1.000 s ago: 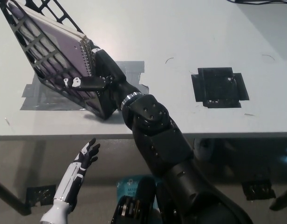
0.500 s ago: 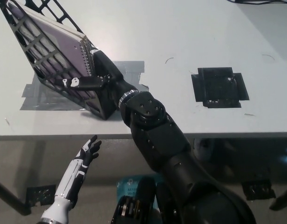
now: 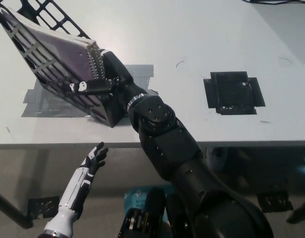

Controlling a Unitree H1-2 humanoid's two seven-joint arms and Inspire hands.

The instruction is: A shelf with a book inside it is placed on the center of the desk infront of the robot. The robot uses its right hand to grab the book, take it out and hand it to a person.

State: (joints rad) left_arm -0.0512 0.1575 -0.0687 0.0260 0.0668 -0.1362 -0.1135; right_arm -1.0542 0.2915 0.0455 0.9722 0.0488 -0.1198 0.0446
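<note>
Left of the shelf's near corner, below the desk edge, left hand hangs idle, fingers spread, holding nothing. Shelf sits tilted on grey tape. Book inside it, spiral edge facing right. Right hand clamps that spiral edge, black arm stretched up from lower right. Black tape square lies well right of shelf.

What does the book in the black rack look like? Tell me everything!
The book is a spiral-bound notebook with a purplish cover, a thick stack of white pages and a metal wire spiral along the edge nearest the robot. It lies inside the black grid shelf, which leans over, tilted, on the white desk above grey tape. The black right hand is closed on the book's spiral end.
</note>
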